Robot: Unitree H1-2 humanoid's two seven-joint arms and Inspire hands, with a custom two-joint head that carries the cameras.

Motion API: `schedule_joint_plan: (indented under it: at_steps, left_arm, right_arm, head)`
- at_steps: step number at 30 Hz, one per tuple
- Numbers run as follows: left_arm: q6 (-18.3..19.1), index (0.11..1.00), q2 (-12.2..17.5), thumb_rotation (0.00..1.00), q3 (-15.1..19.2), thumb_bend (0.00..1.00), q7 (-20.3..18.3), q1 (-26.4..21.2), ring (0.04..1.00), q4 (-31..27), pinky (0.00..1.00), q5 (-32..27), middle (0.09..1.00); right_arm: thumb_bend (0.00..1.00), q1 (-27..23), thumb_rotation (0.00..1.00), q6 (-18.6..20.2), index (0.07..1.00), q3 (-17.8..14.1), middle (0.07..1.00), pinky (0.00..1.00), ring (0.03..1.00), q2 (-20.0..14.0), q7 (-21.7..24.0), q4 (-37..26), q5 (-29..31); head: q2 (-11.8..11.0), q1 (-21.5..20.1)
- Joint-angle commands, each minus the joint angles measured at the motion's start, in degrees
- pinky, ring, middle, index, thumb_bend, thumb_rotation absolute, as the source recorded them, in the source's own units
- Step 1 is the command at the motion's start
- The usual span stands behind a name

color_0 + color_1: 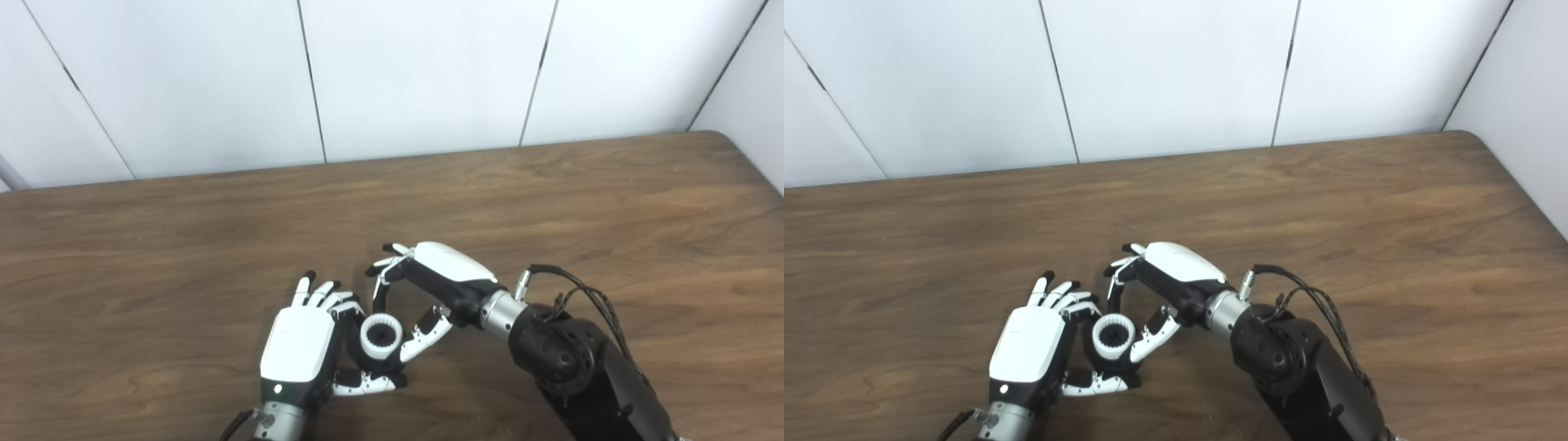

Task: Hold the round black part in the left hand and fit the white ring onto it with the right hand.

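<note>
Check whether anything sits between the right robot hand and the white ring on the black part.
Nothing visible does. The white ring already sits around the round black part, cradled by the left robot hand. The right robot hand arches around it, thumb beside the ring; actual contact is unclear.

Setting: robot test or laboratory station, plain and unfurnished. Evidence: a brown wood-grain laminate table (551, 202) with a rounded far right corner, enclosed on the far and right sides by smooth white wall panels (416, 73) divided by thin dark seams. A bundle of exposed black cables (588, 294) runs along the black robot forearm (582, 367) at near right.
</note>
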Motion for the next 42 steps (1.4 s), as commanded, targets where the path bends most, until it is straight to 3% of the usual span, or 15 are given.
schedule_joint_plan:
  at_steps: [1,4,5,6,7,9,28,42]
  left_arm:
    - [-0.6,0.484,0.0,0.06,-1.3,0.53,-1.7,0.2,0.866,0.7,1.0,1.3,0.752]
    - [-0.6,0.484,0.0,0.06,-1.3,0.53,-1.5,0.2,0.864,0.8,1.0,1.4,0.752]
    - [-0.6,0.484,0.0,0.06,-1.3,0.53,-1.5,0.2,0.864,0.8,1.0,1.2,0.753]
    - [-0.7,0.484,0.0,0.06,-1.3,0.52,-1.5,0.2,0.865,0.8,1.0,1.1,0.754]
    - [-0.6,0.484,-0.1,0.06,-1.3,0.52,-1.6,0.2,0.865,0.8,1.0,1.1,0.754]
    - [-0.5,0.484,-0.1,0.06,-1.2,0.53,-1.6,0.3,0.866,0.8,1.0,1.1,0.754]
    - [-0.7,0.484,0.1,0.06,-1.2,0.53,-0.8,0.1,0.86,1.1,1.0,1.3,0.749]
    - [-1.4,0.483,1.0,0.06,-0.4,0.53,-0.4,-0.1,0.861,1.4,1.0,-0.1,0.745]
  right_arm:
    - [0.53,-1.5,0.14,-2.1,0.488,0.0,0.848,1.0,0.992,-0.5,-1.1,-1.2,-0.5]
    - [0.52,-1.6,0.15,-2.1,0.49,0.1,0.854,1.0,0.994,-0.8,-0.9,-1.1,-0.9]
    - [0.76,-1.7,0.21,-2.2,0.537,0.2,0.855,1.0,0.992,-1.0,-0.9,-1.1,-1.1]
    - [0.88,-1.7,0.25,-2.3,0.568,0.3,0.857,1.0,0.99,-1.1,-0.9,-1.0,-1.2]
    - [0.95,-1.8,0.29,-2.3,0.592,0.3,0.86,1.0,0.99,-1.2,-0.8,-1.1,-1.3]
    - [0.99,-1.8,0.32,-2.1,0.615,0.3,0.866,1.0,0.991,-1.4,-0.7,-1.1,-1.4]
    - [1.0,-2.5,0.32,-0.8,0.646,-1.6,0.891,1.0,1.0,-1.7,-0.6,-1.9,-1.4]
    - [1.0,-2.8,0.31,2.0,0.658,-6.6,0.9,1.0,0.997,-5.6,1.5,-6.0,-1.4]
  head:
    - [0.1,0.0]
    - [0.1,0.0]
    - [0.1,0.0]
    - [0.0,0.0]
    - [0.0,0.0]
    - [0.0,0.0]
    - [0.1,-0.3]
    - [-0.1,-0.6]
